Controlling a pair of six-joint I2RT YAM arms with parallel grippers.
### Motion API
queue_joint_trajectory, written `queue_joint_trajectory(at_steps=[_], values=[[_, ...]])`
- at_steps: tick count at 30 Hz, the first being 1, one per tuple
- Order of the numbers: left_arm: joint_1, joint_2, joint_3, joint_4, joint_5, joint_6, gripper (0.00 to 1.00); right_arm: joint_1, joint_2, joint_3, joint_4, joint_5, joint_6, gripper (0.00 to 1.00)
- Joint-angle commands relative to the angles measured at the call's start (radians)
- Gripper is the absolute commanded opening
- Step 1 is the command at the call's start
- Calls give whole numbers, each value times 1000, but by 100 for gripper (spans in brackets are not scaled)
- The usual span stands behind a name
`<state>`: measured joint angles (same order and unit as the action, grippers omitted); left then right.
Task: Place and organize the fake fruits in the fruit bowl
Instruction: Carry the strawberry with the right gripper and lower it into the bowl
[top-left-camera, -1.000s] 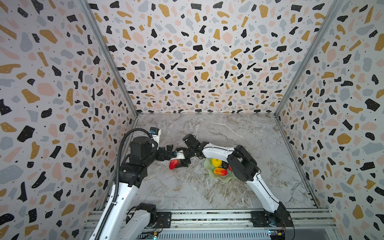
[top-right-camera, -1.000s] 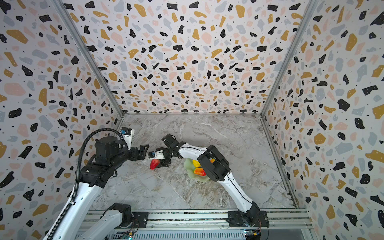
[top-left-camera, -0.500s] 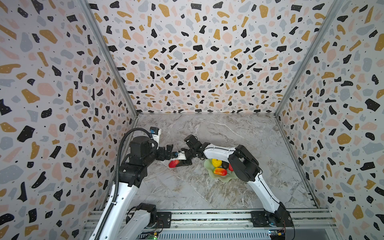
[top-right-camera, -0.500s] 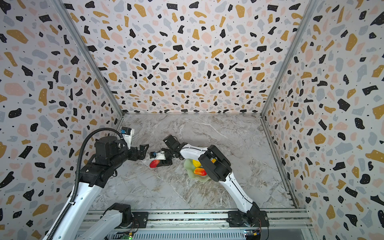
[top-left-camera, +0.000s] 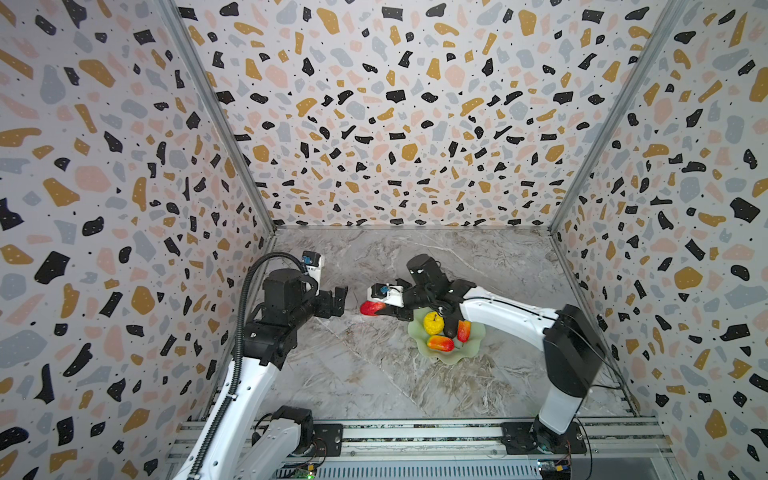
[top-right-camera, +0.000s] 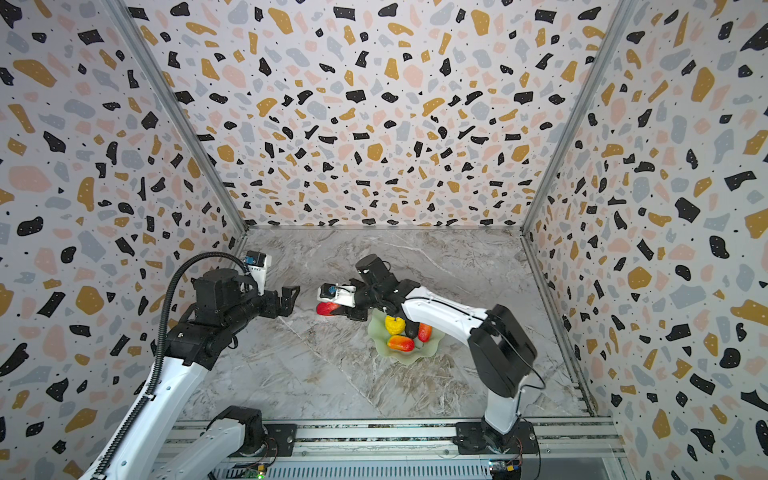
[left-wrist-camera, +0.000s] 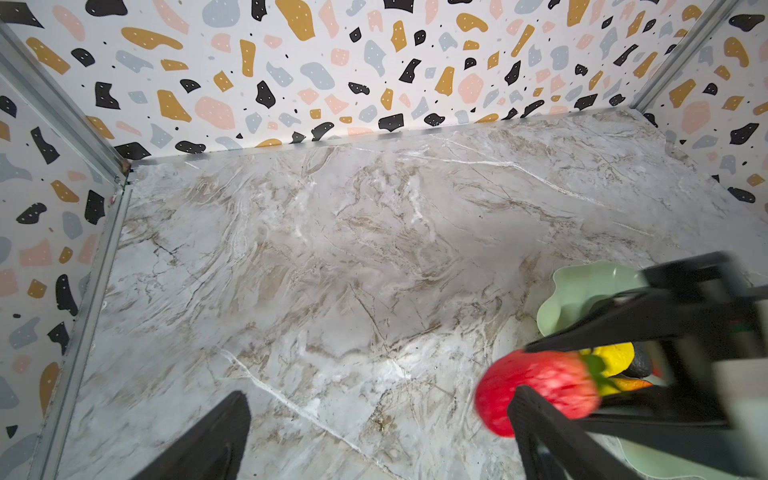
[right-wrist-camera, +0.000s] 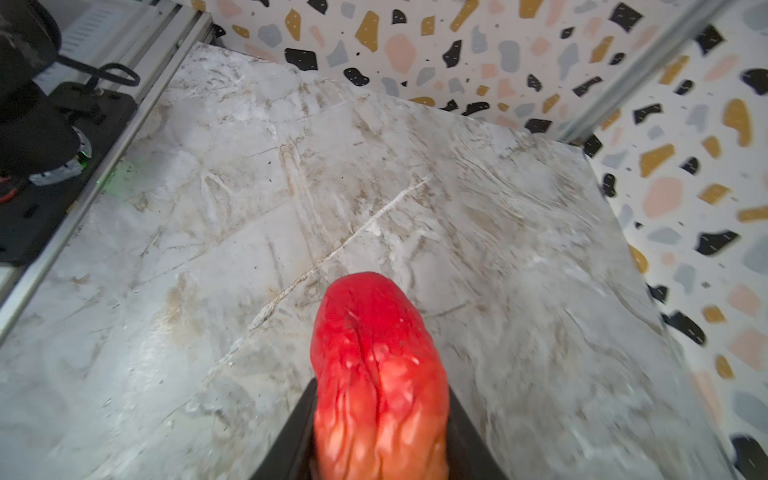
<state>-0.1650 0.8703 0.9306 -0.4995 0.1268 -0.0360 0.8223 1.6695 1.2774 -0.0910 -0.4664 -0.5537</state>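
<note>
Pinched tight in the right gripper (top-left-camera: 384, 311): the red fruit (top-left-camera: 370, 308), up above the marble table (top-left-camera: 374, 374), just beside the wavy rim of the green fruit bowl (top-left-camera: 469, 353). Already lying in the bowl: a bumpy yellow fruit (top-left-camera: 432, 323), a dark avocado (top-left-camera: 449, 330), a mango (top-left-camera: 440, 343) and a second mango (top-left-camera: 464, 330), all close together. Facing the red fruit, near but not touching: the left gripper (top-left-camera: 338, 300), wide open, holding nothing.

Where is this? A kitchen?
Probably a robot practice booth, not a kitchen: speckled walls box in a marble-look table, and a left arm and right arm stand on a metal rail.
</note>
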Motion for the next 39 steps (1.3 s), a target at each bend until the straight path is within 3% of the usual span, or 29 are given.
queue_joint_trajectory(at_steps=[1,4,8,13,18,29,39], values=[[-4,-11,33,40,13,21,100,-41,-188,-111,-99,166,200,28],[-4,-25,8,64,16,15,99,-45,-312,-159,-229,297,302,25],[-4,-23,-6,85,20,14,100,-47,-369,-116,-458,411,446,25],[-4,-20,-8,100,25,17,100,-77,-354,-7,-731,416,623,27],[-4,-41,-23,132,30,14,100,-77,-336,1,-910,411,700,31],[-4,-53,-47,156,51,21,99,-74,-342,-174,-885,332,780,30],[-4,-61,-49,165,49,16,100,-74,-261,-214,-810,396,792,29]])
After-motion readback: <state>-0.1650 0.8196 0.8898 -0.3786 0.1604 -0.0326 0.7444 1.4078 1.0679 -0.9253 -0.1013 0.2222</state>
